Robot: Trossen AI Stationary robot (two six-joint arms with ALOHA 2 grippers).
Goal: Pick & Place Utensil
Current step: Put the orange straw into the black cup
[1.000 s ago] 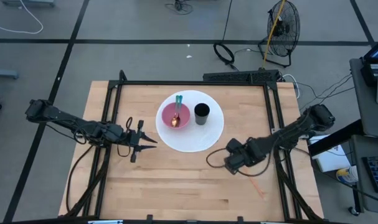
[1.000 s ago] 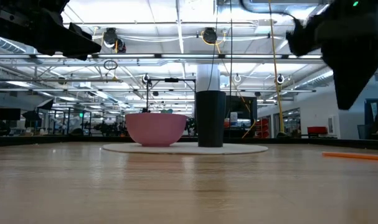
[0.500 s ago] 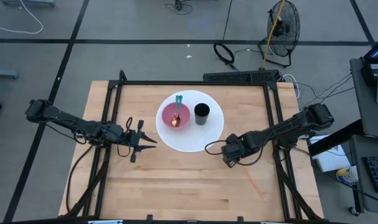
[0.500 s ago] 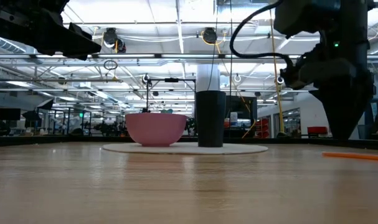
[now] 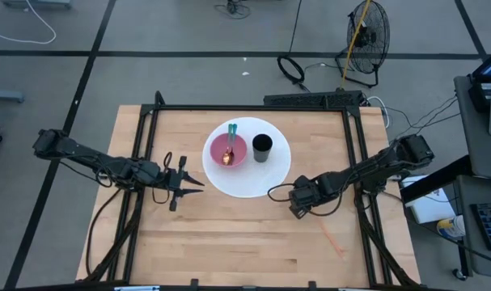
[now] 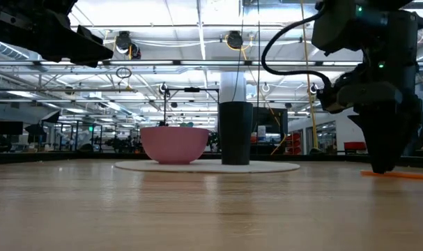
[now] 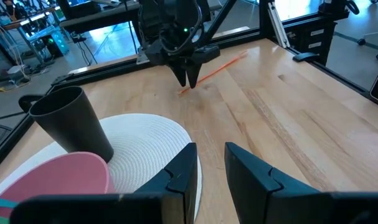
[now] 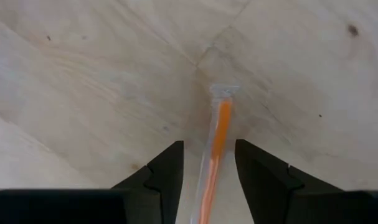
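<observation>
An orange straw [image 8: 221, 127] in a clear wrapper lies flat on the wooden table, right of a white round mat [image 5: 253, 182]. On the mat stand a pink bowl [image 5: 227, 150] with a teal-handled and a green-handled spoon [image 5: 231, 132] leaning on its far rim, and a black cup [image 5: 262, 147]. My right gripper [image 8: 209, 168] points down, open, low over the straw's end [image 7: 184, 90] nearest the mat. One finger stands on each side of the straw, and I see no touch. My left gripper [image 5: 198, 184] hovers open left of the mat, nothing between its fingers [image 7: 182, 171].
Black frame rails [image 5: 354, 153] run along the table's left, far and right sides. The rest of the straw [image 5: 332, 240] stretches toward the near right corner. Bare wood [image 5: 229, 242] lies near the table's front edge.
My right gripper has come down from well above the table to just over the straw's end. It has also shifted a little toward the mat and tipped more steeply downward. The straw, bowl, cup and left arm have kept still.
</observation>
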